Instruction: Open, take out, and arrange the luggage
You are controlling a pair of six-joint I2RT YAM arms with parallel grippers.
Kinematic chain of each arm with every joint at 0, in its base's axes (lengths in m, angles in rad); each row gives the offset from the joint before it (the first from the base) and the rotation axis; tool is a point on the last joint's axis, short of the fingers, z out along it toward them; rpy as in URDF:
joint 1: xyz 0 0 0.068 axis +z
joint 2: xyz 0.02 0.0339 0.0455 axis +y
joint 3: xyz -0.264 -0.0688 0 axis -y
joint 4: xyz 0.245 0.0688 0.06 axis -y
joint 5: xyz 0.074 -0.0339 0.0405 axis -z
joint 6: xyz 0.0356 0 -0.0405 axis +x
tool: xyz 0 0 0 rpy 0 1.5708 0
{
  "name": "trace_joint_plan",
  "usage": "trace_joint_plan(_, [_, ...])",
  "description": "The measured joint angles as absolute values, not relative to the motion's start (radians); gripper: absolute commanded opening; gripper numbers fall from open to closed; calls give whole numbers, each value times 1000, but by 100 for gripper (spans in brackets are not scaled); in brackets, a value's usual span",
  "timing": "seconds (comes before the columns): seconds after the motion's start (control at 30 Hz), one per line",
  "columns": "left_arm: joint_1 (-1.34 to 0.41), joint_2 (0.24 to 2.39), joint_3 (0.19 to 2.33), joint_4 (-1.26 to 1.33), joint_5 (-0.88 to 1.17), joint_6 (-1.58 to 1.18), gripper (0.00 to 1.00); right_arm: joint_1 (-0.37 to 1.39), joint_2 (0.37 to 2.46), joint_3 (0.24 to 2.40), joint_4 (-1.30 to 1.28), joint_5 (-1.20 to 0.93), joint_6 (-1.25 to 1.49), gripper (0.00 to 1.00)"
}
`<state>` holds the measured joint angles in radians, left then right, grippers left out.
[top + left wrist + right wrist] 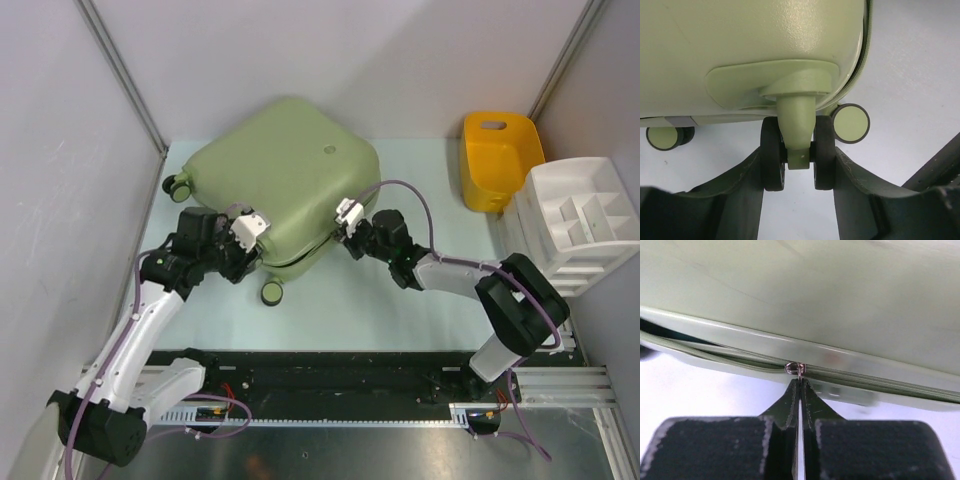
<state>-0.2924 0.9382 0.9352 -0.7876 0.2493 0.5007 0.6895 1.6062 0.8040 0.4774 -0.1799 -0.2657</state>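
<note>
From above, the luggage (285, 180) lies flat on the table (400, 300) at twelve o'clock from my bases. It is a sage-green shell with rounded corners, and the lid is down. The yellow tub (497, 160) and white tray (580, 215) wait at two o'clock. My left gripper (250, 258) sits at the case's seven o'clock corner and my right gripper (343, 236) at its five o'clock edge. On my left wrist, the fingers pinch a green post on the case from both sides. On my right wrist, the fingers are pressed together on the small metal zip pull (796, 368). The seam gapes slightly at its nine o'clock. I judge the unzipping barely begun, with opening, emptying and arranging all left.
</note>
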Motion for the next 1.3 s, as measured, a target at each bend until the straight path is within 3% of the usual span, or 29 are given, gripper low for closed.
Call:
trace_joint_plan(0.3, [-185, 935, 935, -816, 247, 612, 0, 409, 1652, 814, 555, -232, -444, 0])
trace_joint_plan(0.6, [-157, 936, 935, -821, 258, 669, 0, 379, 1682, 814, 606, -288, -504, 0])
trace_joint_plan(0.83, [32, 1035, 1007, -882, 365, 757, 0, 379, 1669, 811, 577, -416, -525, 0])
trace_joint_plan(1.1, [162, 1122, 1063, -899, 385, 902, 0, 496, 1632, 798, 536, -344, -508, 0])
trace_joint_plan(1.3, [200, 1150, 1072, -907, 451, 928, 0, 404, 1699, 832, 575, -434, -540, 0])
